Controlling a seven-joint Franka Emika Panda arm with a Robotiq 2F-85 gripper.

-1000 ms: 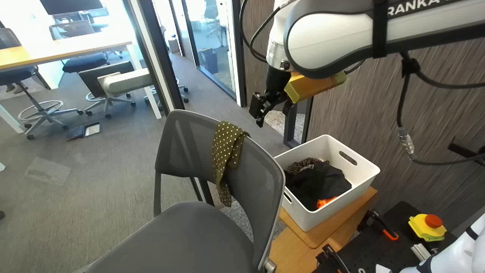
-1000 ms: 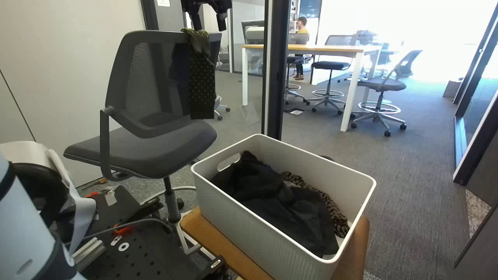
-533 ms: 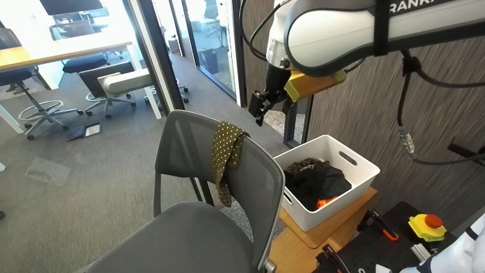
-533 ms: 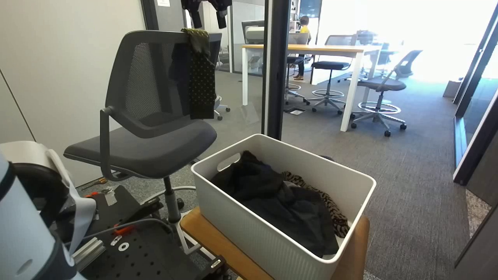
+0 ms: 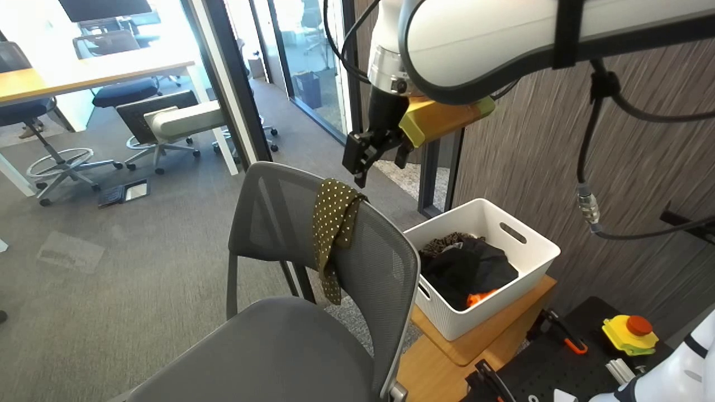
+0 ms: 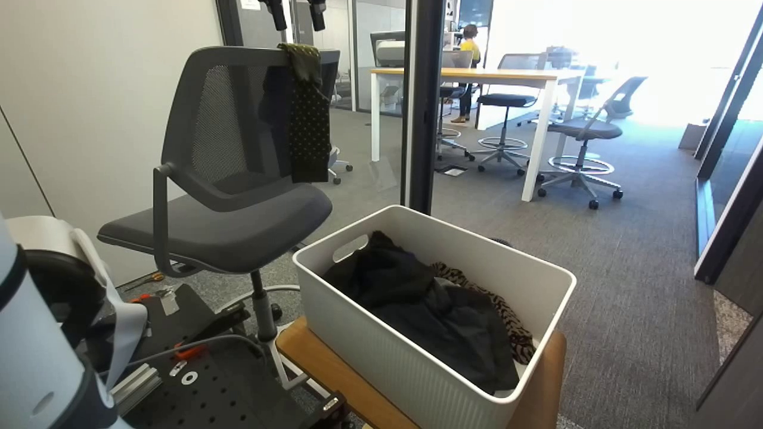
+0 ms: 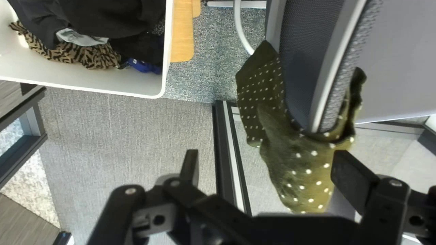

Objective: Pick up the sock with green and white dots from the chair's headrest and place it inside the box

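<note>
The olive-green sock with white dots [image 5: 330, 215] hangs folded over the top edge of the grey chair's [image 5: 273, 212] backrest. It also shows in an exterior view [image 6: 310, 128] and in the wrist view [image 7: 299, 173]. My gripper [image 5: 381, 173] is open and empty, above the backrest and to the side of the sock. In the wrist view the gripper [image 7: 265, 156] has its right finger [image 7: 352, 180] beside the sock's fold. The left finger [image 7: 189, 166] is well off to the left of it. The white box [image 6: 387, 357] stands beside the chair.
The box holds dark clothes [image 6: 417, 298] and a leopard-print cloth [image 6: 506, 316], and sits on a wooden stool [image 5: 480, 340]. A black post [image 6: 420, 107] of a glass wall stands behind. An emergency stop [image 5: 631, 332] is near the robot base. A person [image 6: 470, 65] stands far back.
My gripper holds nearly still at first, then moves toward the chair and the sock, leftward in both exterior views. It stays open. The sock, chair and box have not moved.
</note>
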